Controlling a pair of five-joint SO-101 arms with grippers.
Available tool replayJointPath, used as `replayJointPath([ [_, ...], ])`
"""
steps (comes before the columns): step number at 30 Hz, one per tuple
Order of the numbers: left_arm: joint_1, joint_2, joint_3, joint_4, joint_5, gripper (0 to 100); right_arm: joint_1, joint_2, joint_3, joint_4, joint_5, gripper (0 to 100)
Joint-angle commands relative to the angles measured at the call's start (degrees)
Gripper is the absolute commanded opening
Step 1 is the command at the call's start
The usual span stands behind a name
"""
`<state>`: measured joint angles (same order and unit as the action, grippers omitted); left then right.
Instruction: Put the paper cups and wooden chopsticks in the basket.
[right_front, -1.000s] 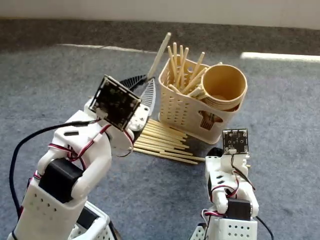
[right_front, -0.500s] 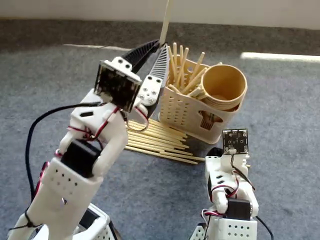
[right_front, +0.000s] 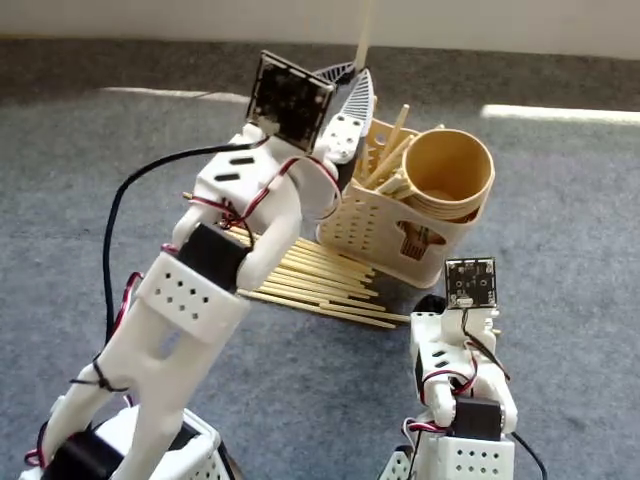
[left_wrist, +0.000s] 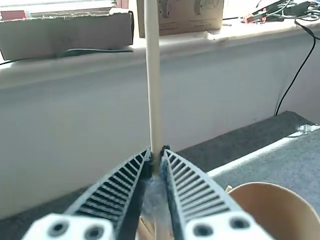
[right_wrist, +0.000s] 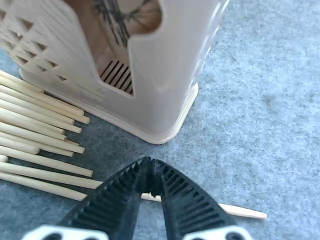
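Note:
My left gripper (right_front: 352, 82) hangs above the near-left corner of the beige basket (right_front: 375, 228), shut on one wooden chopstick (right_front: 363, 30) that points straight up. In the left wrist view that chopstick (left_wrist: 152, 75) rises from between the fingertips of the gripper (left_wrist: 156, 161). Several chopsticks (right_front: 385, 150) and stacked paper cups (right_front: 450, 170) stand in the basket. A row of loose chopsticks (right_front: 315, 282) lies on the carpet in front of it. My right gripper (right_wrist: 151, 172) is shut low over the carpet beside the basket's corner (right_wrist: 165, 125), above one loose chopstick (right_wrist: 240, 212).
Grey carpet (right_front: 560, 300) spreads around the basket with free room to the right. A white wall (left_wrist: 75, 130) and a ledge with boxes stand behind. The rim of a cup (left_wrist: 272, 205) sits just below the left gripper.
The left arm has risen and swung right, carrying the chopstick from beside the basket to above its left corner. The right arm has not moved.

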<state>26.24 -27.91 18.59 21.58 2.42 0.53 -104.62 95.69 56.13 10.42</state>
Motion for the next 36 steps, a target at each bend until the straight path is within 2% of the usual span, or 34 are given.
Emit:
replayJointPath([
  [1, -0.31, 1.63, -3.3, -1.32, 0.44, 1, 1.71, -0.57, 7.69, -0.04, 0.53, 1.2],
  [6, -2.24, 3.82, -3.3, -0.88, 3.52, 3, 1.71, -0.57, 7.69, -0.04, 0.53, 1.2],
  [10, -3.03, 4.18, -5.58, 6.51, 6.07, 9, 1.71, -0.57, 7.69, -0.04, 0.53, 1.2],
  [14, -3.12, 4.09, -8.92, 13.54, 5.89, 10, 1.71, -0.57, 7.69, -0.04, 0.53, 1.2],
  [27, -2.86, 3.47, -9.36, 23.12, 6.07, 9, 1.71, -0.57, 7.69, -0.04, 0.53, 1.2],
  [36, -2.68, -6.73, -8.84, 32.53, 5.8, 9, 1.71, -0.57, 7.69, -0.04, 0.53, 1.2],
])
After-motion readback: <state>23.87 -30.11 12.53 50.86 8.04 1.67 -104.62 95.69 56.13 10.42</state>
